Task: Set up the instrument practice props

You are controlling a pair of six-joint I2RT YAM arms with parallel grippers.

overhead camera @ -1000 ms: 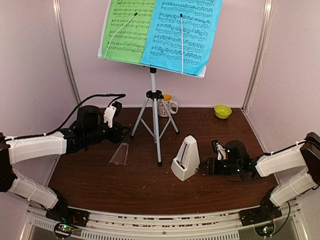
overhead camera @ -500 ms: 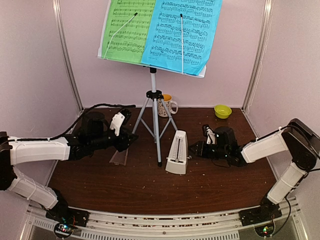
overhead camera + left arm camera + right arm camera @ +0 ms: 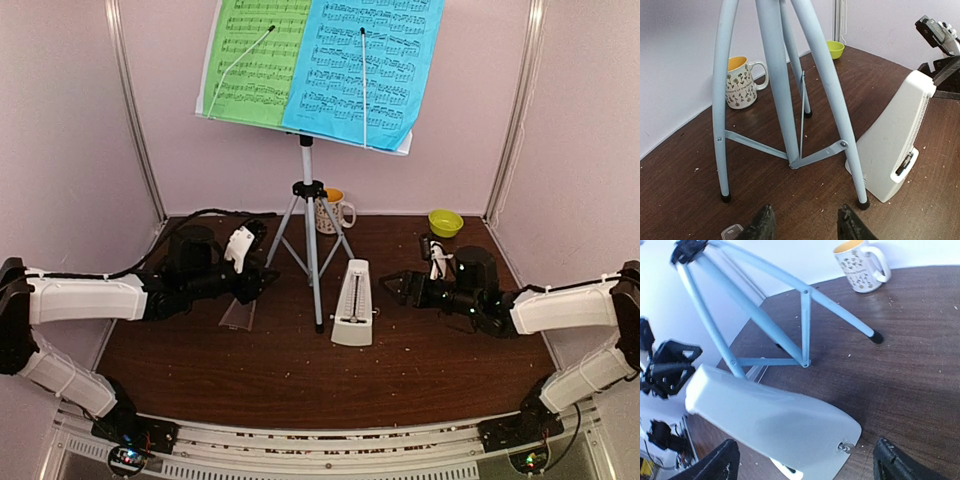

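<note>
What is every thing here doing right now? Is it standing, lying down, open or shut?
music stand: upright, holding both sheets
green sheet: on the stand
blue sheet: on the stand, beside the green one
metronome: upright, cover off
clear cover: lying flat
mug: upright
bowl: upright
left end effector: open, empty
right end effector: open, empty

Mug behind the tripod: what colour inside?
Orange-yellow inside the mug; white outside with small dark plant prints. Left wrist view shows it best.
</note>
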